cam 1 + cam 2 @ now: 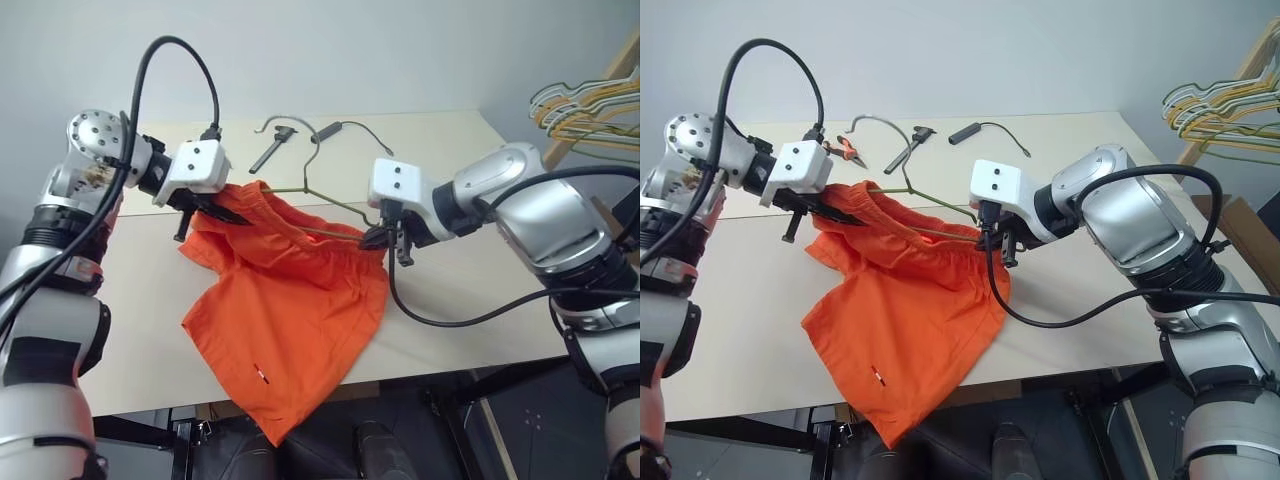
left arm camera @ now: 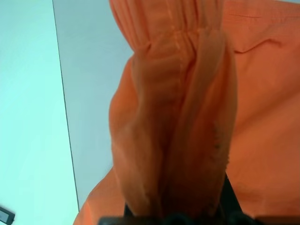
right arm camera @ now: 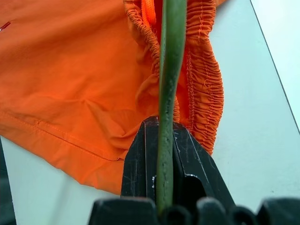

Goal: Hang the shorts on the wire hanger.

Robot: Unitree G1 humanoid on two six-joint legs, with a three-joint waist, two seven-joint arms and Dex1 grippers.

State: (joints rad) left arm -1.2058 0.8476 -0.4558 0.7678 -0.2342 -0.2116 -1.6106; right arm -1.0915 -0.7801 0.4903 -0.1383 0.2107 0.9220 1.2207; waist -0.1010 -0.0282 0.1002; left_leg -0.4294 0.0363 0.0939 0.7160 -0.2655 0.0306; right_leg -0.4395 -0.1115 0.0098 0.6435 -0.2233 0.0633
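The waistband of the orange shorts (image 1: 290, 320) is held up above the table, with one leg hanging over its front edge. My left gripper (image 1: 225, 213) is shut on the left end of the gathered waistband (image 2: 178, 140), which bunches up between its fingers. The thin wire hanger (image 1: 335, 203) lies partly inside the waistband, its hook pointing toward the back of the table. At the hanger's right corner, beside the waistband's right end, my right gripper (image 1: 375, 238) is shut on the wire (image 3: 168, 70). The wire runs straight between its black fingers (image 3: 140, 159).
Behind the shorts on the table (image 1: 480, 330) lie orange-handled pliers (image 1: 845, 150), a black hand tool (image 1: 275, 148) and a black-handled cable (image 1: 340, 128). A bunch of coloured hangers (image 1: 590, 110) hangs on a wooden rack at the far right.
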